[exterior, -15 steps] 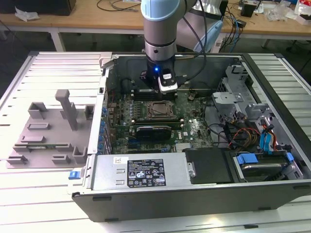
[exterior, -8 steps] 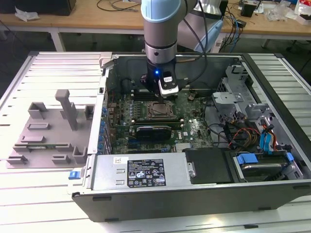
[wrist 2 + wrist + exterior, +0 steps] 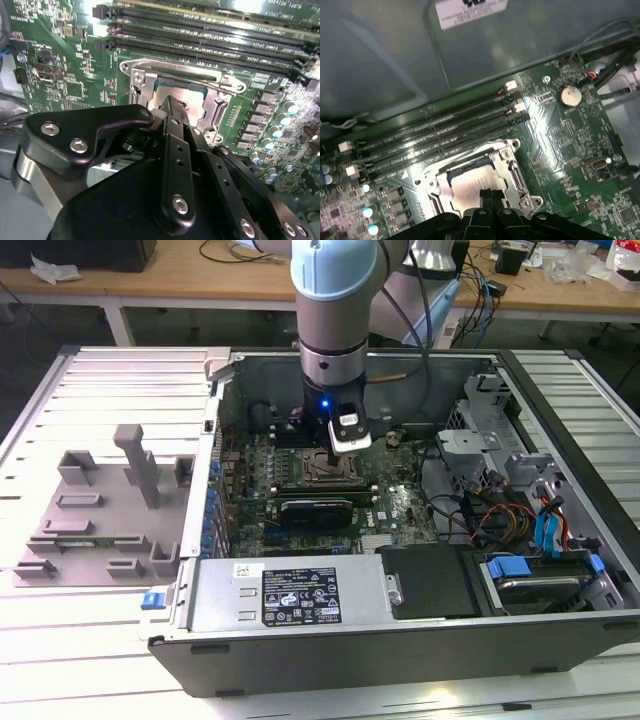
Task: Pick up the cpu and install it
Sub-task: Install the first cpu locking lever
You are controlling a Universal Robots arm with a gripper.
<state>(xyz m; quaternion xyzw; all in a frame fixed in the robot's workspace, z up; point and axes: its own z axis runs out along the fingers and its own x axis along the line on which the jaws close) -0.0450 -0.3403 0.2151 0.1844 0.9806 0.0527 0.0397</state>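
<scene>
From the exterior view's left, I see a grey plastic fixture lying on the slatted table, just beside the open computer case. In the middle my arm reaches straight down into the case, and the gripper hangs over the motherboard, right above the socket frame. Further to the exterior view's right sit the drive cage and a bundle of cables.

In both wrist views the cpu lies flat inside the metal socket frame, beside the long memory slots. The fingers look drawn together into one narrow tip at the cpu's top; I cannot tell whether they touch it, but they do not grip it.
</scene>
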